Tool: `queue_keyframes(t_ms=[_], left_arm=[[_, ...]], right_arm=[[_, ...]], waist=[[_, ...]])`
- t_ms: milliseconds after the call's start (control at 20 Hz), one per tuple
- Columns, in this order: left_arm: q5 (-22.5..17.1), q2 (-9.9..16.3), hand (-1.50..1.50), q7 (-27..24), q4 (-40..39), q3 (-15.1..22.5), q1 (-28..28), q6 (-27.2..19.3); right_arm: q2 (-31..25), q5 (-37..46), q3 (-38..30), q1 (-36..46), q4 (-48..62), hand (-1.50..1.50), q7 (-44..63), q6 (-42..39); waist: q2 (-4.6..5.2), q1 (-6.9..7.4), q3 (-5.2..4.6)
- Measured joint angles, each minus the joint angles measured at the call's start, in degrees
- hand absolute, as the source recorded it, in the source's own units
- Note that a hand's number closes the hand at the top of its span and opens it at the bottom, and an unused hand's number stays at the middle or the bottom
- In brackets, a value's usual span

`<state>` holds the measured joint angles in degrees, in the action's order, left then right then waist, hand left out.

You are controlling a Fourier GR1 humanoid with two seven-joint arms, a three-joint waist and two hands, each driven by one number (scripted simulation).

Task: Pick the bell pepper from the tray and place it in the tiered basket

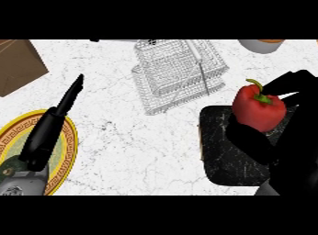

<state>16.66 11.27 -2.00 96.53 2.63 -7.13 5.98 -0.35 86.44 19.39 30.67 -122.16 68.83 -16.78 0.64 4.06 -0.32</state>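
White marble counter (pixel 121 137), seen from above. Black tray (pixel 219 151) down at four o'clock. Red bell pepper (pixel 258 109) at three o'clock, up over the tray's top edge, held in the right hand (pixel 304 133) with dark fingers (pixel 287 82) and thumb curled round it. Wire tiered basket (pixel 178 73) near twelve o'clock, not far from the pepper. Left hand (pixel 56 117) at nine o'clock, fingers straight and together, over a yellow plate (pixel 6 137). Probably light, smooth, a bit slippery, hollow, easy to dent. Best held round the fat middle, not by the green stem (pixel 257 88).
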Motion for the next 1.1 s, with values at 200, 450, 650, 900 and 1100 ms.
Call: queue_keyframes(t_ms=[200,450,650,900,1100], left_arm=[[-0.03,-0.11,0.0,-0.73,-0.62,0.22,-0.35,0.18],[-0.02,-0.18,0.0,-0.87,-0.65,0.54,-0.77,0.51],[0.27,-0.68,0.0,-1.34,-1.77,0.75,-1.57,0.2],[0.28,-0.63,0.0,-1.43,-1.87,0.86,-2.11,0.51],[0.27,-0.72,0.0,-1.93,-2.42,0.82,-2.05,0.52]], right_arm=[[0.03,-5.24,-7.41,8.31,8.09,1.5,-0.09,0.73],[0.05,-9.87,-15.44,18.22,21.98,1.5,-0.56,3.04],[0.06,-12.38,-20.93,25.45,33.4,1.5,-0.89,6.3],[0.05,-14.75,-26.89,30.34,44.49,-1.5,-4.12,15.53],[0.08,-17.9,-29.71,32.78,52.5,-1.5,-7.68,25.29]], waist=[[0.25,0.81,0.04],[0.48,1.58,0.11],[0.75,1.67,0.14],[1.15,2.19,0.23],[1.23,2.16,0.26]])
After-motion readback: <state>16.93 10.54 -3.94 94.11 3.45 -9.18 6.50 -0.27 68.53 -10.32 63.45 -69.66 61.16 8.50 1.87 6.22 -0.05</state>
